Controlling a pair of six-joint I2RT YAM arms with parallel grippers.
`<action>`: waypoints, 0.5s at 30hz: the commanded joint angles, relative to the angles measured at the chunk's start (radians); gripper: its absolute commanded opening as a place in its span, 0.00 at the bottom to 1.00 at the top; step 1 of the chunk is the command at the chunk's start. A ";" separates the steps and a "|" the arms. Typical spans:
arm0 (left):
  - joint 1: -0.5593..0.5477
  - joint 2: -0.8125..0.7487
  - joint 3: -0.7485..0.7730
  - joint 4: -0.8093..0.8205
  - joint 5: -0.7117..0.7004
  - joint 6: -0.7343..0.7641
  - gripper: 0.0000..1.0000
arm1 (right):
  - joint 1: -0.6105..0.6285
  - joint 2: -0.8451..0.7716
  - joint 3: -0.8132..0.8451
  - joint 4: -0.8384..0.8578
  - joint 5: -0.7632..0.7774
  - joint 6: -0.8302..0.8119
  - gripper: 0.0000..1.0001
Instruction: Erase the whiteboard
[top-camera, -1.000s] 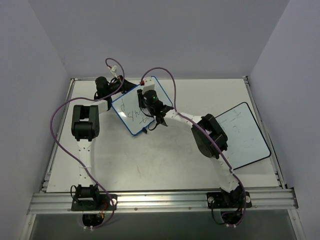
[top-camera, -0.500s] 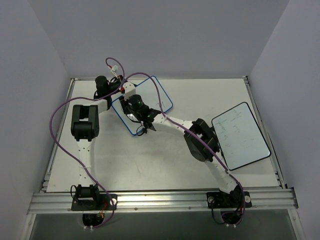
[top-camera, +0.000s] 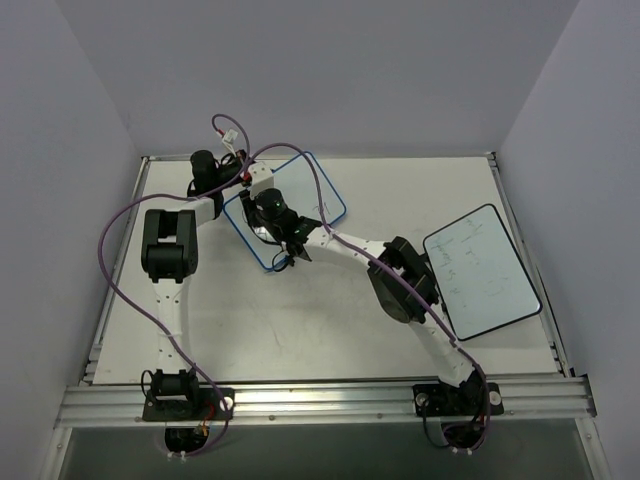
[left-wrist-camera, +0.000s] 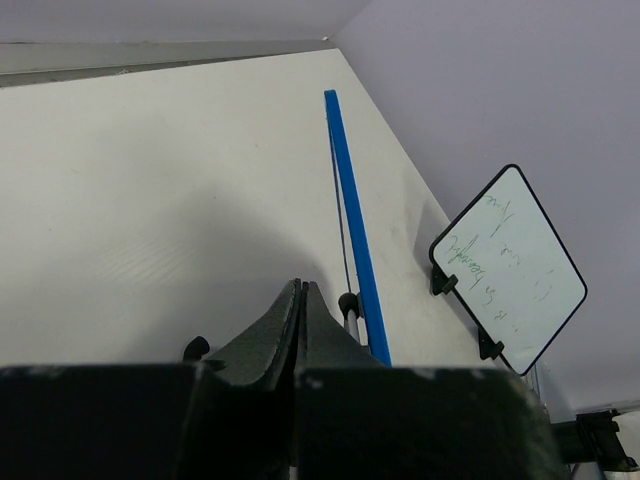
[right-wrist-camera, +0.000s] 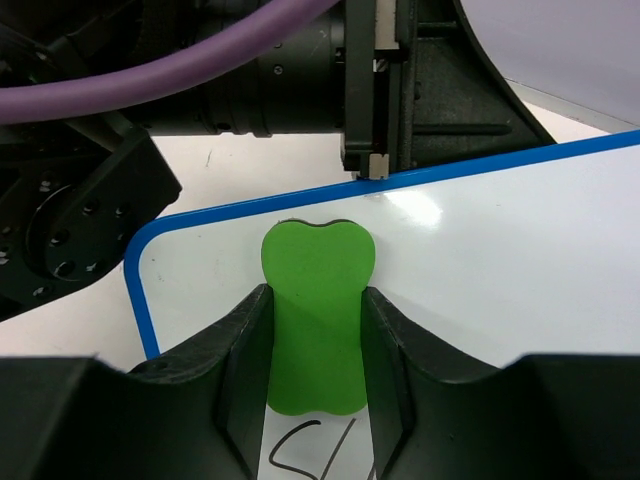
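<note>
The whiteboard (top-camera: 318, 185) is found at the far left of the table (top-camera: 300, 330), tilted up on its feet, with much of its face hidden from above by the right arm. A green eraser (right-wrist-camera: 315, 250) is clamped between the jaws of the right gripper (right-wrist-camera: 315, 297) and pressed flat on the board near one blue corner. The surface around the pad is seen wiped clean, yet black handwriting (right-wrist-camera: 310, 455) is left just below it, so the job is judged partly done. The left gripper (left-wrist-camera: 300, 295) is held with its fingers pressed together at the board's far edge — whether the frame is pinched cannot be told. The black-framed board (top-camera: 480, 270) is left untouched, well apart at the right.
</note>
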 joint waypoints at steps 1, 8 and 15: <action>-0.057 -0.064 0.000 -0.006 0.038 0.043 0.02 | -0.045 0.011 -0.034 -0.070 0.079 0.015 0.04; -0.059 -0.067 0.000 -0.015 0.039 0.049 0.02 | -0.048 0.012 -0.028 -0.076 0.110 0.024 0.04; -0.062 -0.066 0.003 -0.022 0.040 0.054 0.02 | -0.036 0.011 -0.031 -0.069 0.064 0.021 0.04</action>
